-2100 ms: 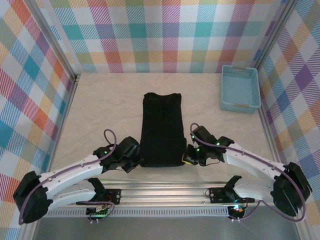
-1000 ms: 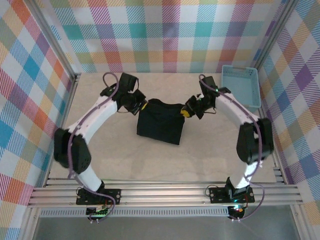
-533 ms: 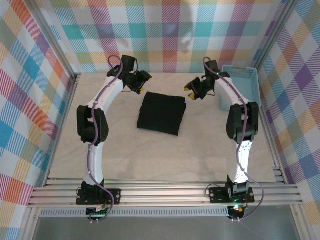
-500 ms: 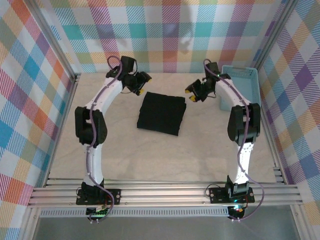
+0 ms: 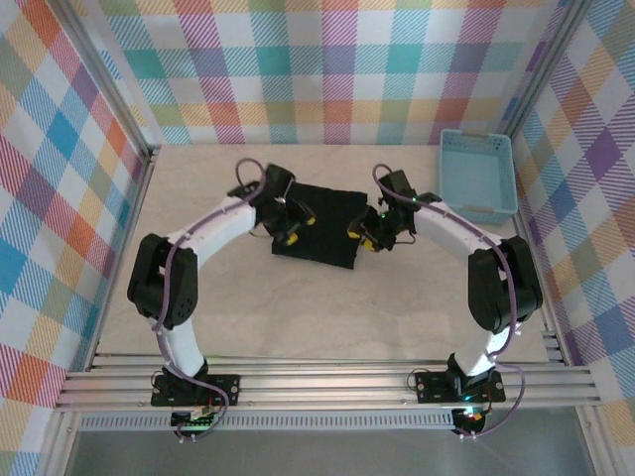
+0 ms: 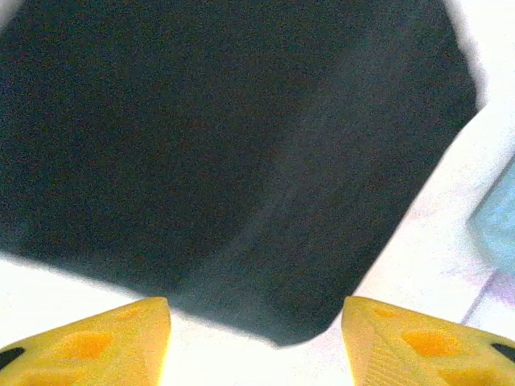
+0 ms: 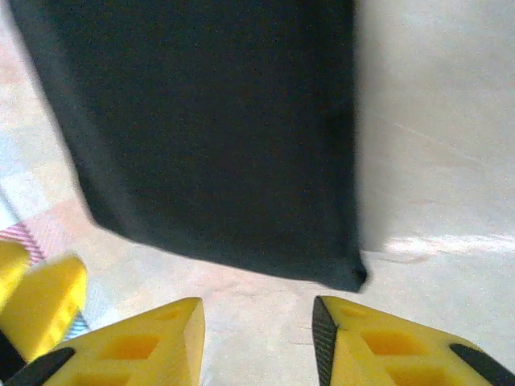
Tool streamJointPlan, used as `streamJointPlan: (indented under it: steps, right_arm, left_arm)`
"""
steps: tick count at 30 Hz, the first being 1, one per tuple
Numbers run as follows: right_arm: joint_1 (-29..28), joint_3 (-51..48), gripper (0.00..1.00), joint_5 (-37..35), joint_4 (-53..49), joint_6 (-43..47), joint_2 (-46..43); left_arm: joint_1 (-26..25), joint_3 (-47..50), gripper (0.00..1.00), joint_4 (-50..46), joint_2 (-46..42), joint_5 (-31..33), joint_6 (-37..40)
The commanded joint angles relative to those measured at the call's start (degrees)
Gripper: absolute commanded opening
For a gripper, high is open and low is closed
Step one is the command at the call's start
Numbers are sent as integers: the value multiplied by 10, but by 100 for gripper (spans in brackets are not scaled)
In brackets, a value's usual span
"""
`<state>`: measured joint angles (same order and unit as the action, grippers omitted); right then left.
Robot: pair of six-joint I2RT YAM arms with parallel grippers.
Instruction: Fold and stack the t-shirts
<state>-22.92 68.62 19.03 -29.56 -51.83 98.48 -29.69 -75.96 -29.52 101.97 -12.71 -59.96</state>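
One black t-shirt (image 5: 327, 213) lies folded into a small rectangle on the table, towards the back. My left gripper (image 5: 298, 227) hovers over its near left corner, open. In the left wrist view the yellow fingertips (image 6: 105, 338) stand wide apart with bare table between them, and the t-shirt (image 6: 225, 137) has its corner just ahead of them. My right gripper (image 5: 362, 236) is at the shirt's near right edge, also open. In the right wrist view the t-shirt (image 7: 209, 121) ends just ahead of the parted fingers (image 7: 386, 346), which hold nothing.
A light-blue plastic basket (image 5: 476, 176) stands at the back right against the checked wall. The pale table (image 5: 198, 297) is bare in front of the shirt. Checked walls close the back and both sides.
A second ago both grippers were shut on the shirt's far edge. They let go, rose to the back, and now move, open, above the folded shirt's near corners.
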Motion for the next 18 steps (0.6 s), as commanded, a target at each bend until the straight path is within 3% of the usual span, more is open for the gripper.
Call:
streamJointPlan:
  steps: [1, 3, 10, 18]
  right_arm:
    - [6, -42, 42, 6, 49, 2, -47]
    - [6, -68, 43, 14, 56, 1, -69]
    - [5, -130, 44, 38, 60, -5, -166]
    - [5, -194, 46, 64, 46, -6, -261]
  left_arm:
    - [-62, 134, 66, 102, -82, 65, -179]
    - [-90, 189, 68, 213, -88, 84, -242]
    - [-104, 222, 72, 353, -41, 135, -297]
    - [-97, 217, 72, 394, 15, 140, -308]
